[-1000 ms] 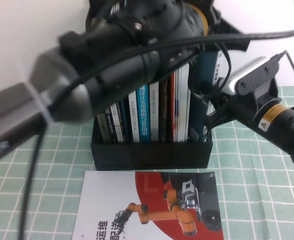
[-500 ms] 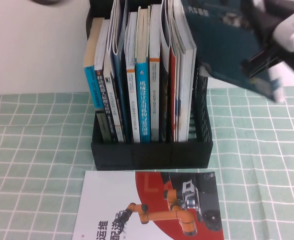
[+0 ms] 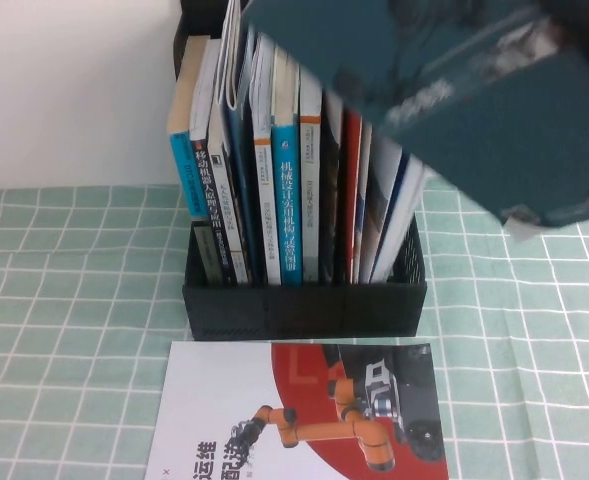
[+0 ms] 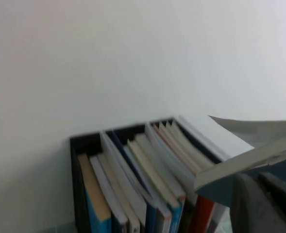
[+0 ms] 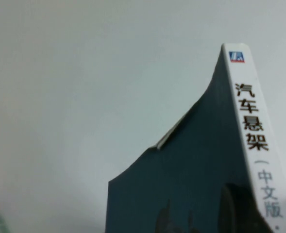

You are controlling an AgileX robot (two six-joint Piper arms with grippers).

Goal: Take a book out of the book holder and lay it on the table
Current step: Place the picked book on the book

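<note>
Pale green grid-cloth bench (image 3: 64, 260) fills lower frame, soft, flat, free space at right for laying a book down. Large thin grey-blue-backed softcover book (image 3: 474, 90) w/ white spine sits upper right in high view, airborne, tilted, clear of rack, prob. mid-carry. Black plastic book holder (image 3: 304, 308) at centre keeps remaining vols upright between dividers. White-and-red glossy brochure (image 3: 294, 420) flat in front of it. Right claw: dark pads low in right wrist view (image 5: 230, 208) pinch book. Left claw (image 4: 266, 204) lower right in left wrist view, grip can't tell.

"汽车悬架(中文版" — the book's (image 5: 191, 184) white spine
</note>
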